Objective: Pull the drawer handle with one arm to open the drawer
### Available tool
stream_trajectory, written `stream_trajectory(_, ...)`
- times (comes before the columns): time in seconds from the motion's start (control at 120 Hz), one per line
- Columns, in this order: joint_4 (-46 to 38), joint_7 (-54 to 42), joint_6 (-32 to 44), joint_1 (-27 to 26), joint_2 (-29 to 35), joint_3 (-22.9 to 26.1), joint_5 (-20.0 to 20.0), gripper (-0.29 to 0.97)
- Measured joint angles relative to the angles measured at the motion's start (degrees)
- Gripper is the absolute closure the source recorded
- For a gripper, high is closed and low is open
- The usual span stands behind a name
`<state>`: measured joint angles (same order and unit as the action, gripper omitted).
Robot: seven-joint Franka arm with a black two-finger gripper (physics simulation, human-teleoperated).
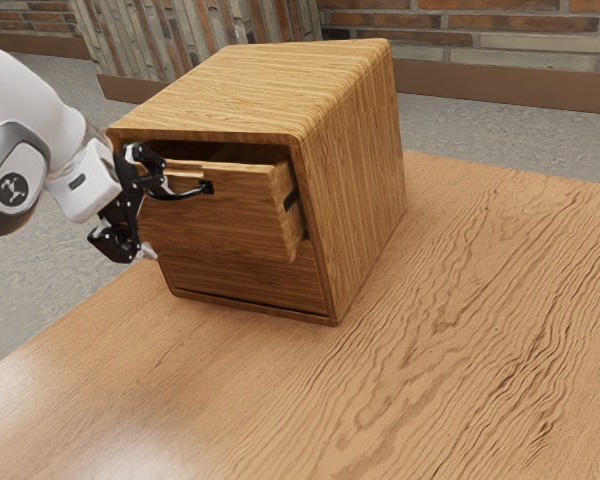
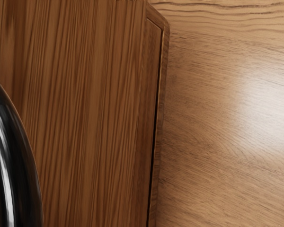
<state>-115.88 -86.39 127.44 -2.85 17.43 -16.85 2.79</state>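
Sticking partway out of the cabinet (image 1: pixel 350 150) on the tabletop (image 1: pixel 460 350), the drawer (image 1: pixel 230 215) faces the exterior view's left. Its black handle (image 1: pixel 185 192) runs level across the front. Jaws spread wide, handle between them.

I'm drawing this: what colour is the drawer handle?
Black handle, clearest in the exterior view.

A wood-grain table (image 1: pixel 480 350), a grey floor (image 1: pixel 500 125) behind it, a brick wall (image 1: pixel 460 15) and weathered planks (image 1: pixel 180 30) beyond.
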Motion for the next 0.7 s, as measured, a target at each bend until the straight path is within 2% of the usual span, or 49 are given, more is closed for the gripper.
stream_trajectory(0.133,-1.49,-0.03,-0.54,-0.03,1.59,0.02,0.20,-0.08)
stream_trajectory(0.158,-1.73,-0.04,-0.62,-0.01,1.77,0.04,0.22,-0.14)
stream_trajectory(0.2,-2.34,-0.06,-0.76,0.02,2.37,0.09,0.25,-0.17)
stream_trajectory(0.258,-3.67,-0.08,-0.90,0.04,3.86,0.13,0.32,-0.10)
stream_trajectory(0.308,-5.04,-0.09,-1.12,0.06,5.32,0.14,0.40,-0.09)
stream_trajectory(0.325,-5.63,-0.09,-1.22,0.07,5.94,0.15,0.45,-0.11)
stream_trajectory(0.333,-5.90,-0.09,-1.27,0.07,6.24,0.15,0.48,-0.17)
stream_trajectory(0.408,-10.01,-0.12,-2.33,2.73,11.69,1.65,1.52,0.08)
stream_trajectory(0.433,-12.84,-0.14,-3.14,5.55,16.40,3.76,2.28,0.22)
stream_trajectory(0.458,-16.31,-0.15,-4.78,9.05,23.29,6.30,2.88,0.45)
stream_trajectory(0.5,-19.78,-0.13,-7.98,15.76,32.74,9.77,2.45,0.63)
stream_trajectory(0.542,-19.93,-0.11,-11.61,21.33,40.43,14.26,1.28,0.50)
stream_trajectory(0.6,-15.53,-0.10,-16.50,25.40,45.50,19.51,-0.75,0.35)
stream_trajectory(0.658,-9.08,-0.08,-20.24,28.14,46.01,24.25,-2.40,0.24)
stream_trajectory(0.7,-4.02,0.00,-22.35,29.25,42.58,26.93,-3.65,0.19)
